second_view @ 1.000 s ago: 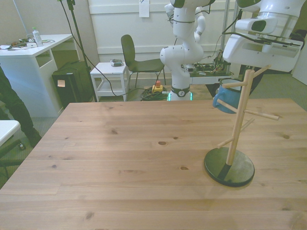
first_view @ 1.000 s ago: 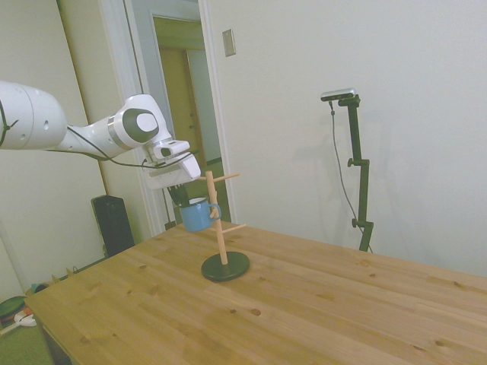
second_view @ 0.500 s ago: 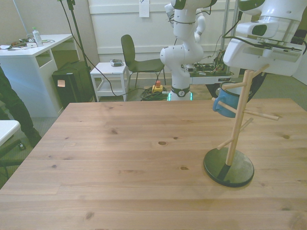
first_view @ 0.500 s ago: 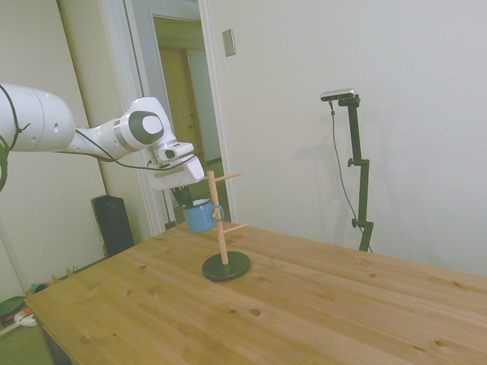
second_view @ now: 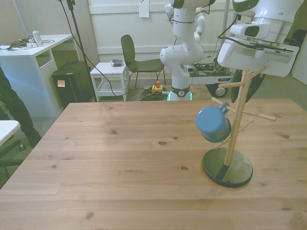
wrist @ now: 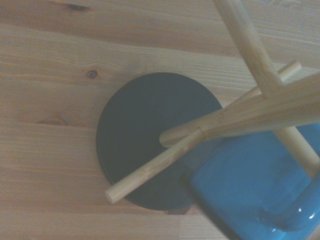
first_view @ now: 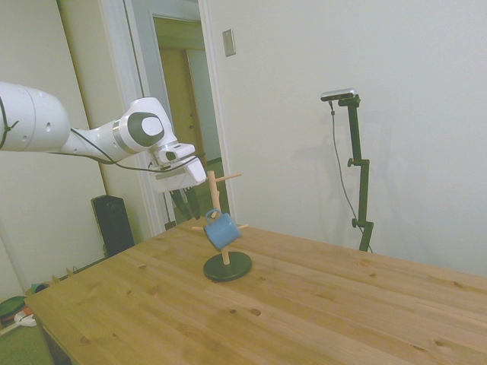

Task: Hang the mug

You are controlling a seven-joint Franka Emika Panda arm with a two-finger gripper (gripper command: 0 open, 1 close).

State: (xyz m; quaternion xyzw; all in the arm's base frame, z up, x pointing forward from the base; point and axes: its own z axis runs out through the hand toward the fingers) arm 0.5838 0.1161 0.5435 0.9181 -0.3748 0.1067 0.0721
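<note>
The blue mug point(first_view: 222, 230) hangs tilted by its loop handle on a lower peg of the wooden peg rack point(first_view: 216, 199). In the front view the mug point(second_view: 213, 123) swings on the side of the rack point(second_view: 234, 129) toward the front view's left. My gripper point(first_view: 186, 212) hovers just behind and above the mug, beside the rack's post. Its dark fingers are apart and hold nothing. From the wrist I see the mug's blue body point(wrist: 250, 195) under the pegs, and the rack's dark round base point(wrist: 145, 135).
The rack's black base point(second_view: 227, 166) stands on the wooden table point(second_view: 120, 163) toward the front view's right. Behind the table are a chair point(second_view: 132, 55), a white desk point(second_view: 29, 62) and a person's dark trouser leg at the left edge.
The mug has left my fingers, dropped and swung down onto a lower peg, where it hangs tilted. The gripper has opened and stayed near the post.
</note>
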